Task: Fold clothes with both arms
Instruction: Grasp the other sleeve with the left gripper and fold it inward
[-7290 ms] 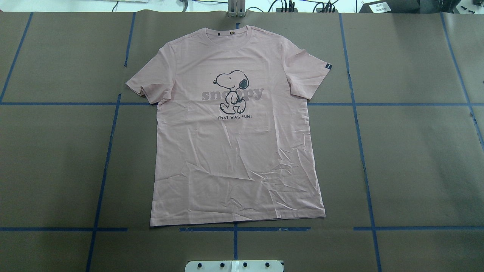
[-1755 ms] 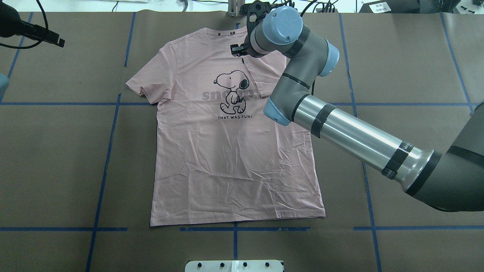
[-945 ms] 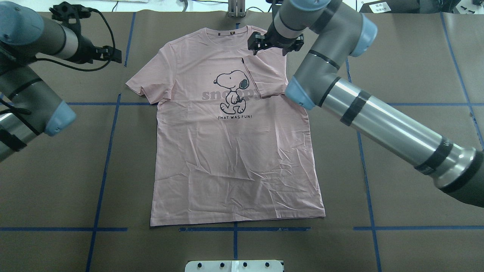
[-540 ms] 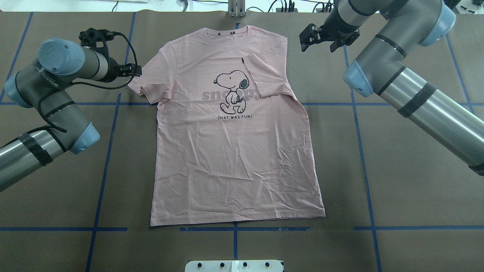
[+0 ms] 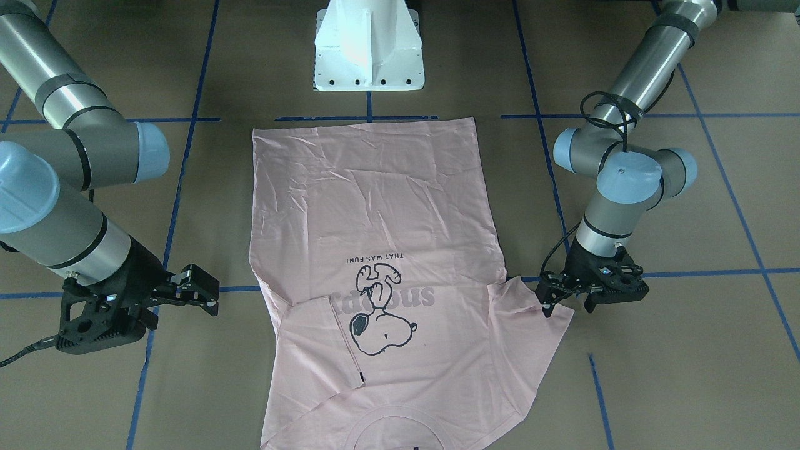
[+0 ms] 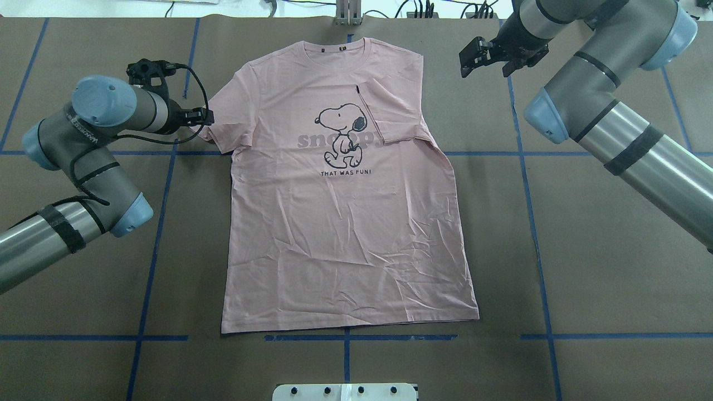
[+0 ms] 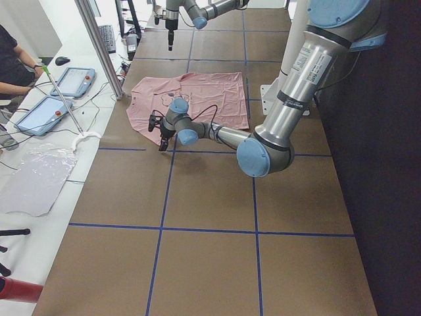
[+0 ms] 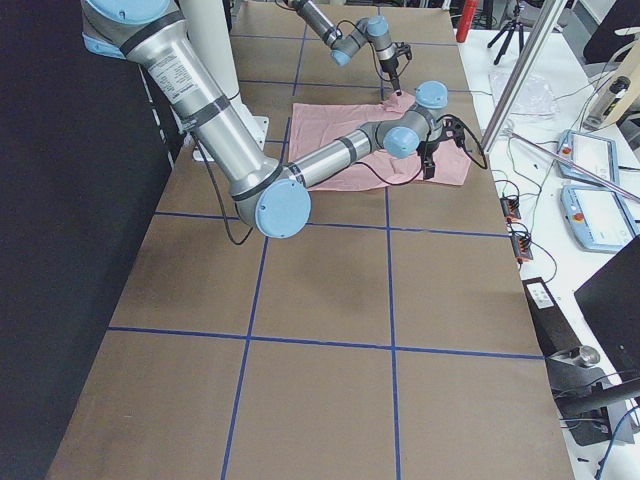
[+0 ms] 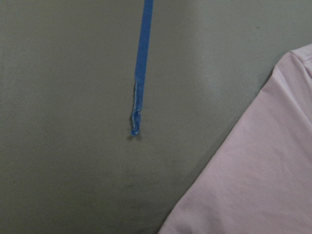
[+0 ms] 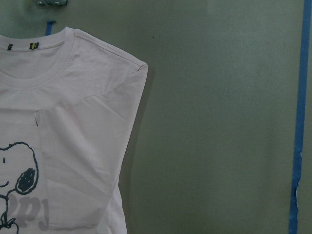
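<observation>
Pink T-shirt sleeve (image 5: 536,320), left claw (image 5: 567,307) now nearer.

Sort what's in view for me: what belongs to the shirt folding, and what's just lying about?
Job in hand:
- pink T-shirt, one sleeve already folded in
- left gripper, open at the other sleeve
- right gripper, open, off the shirt

Lying about:
- white pedestal base
- tablets
- clear plastic bag
- keyboard
</observation>
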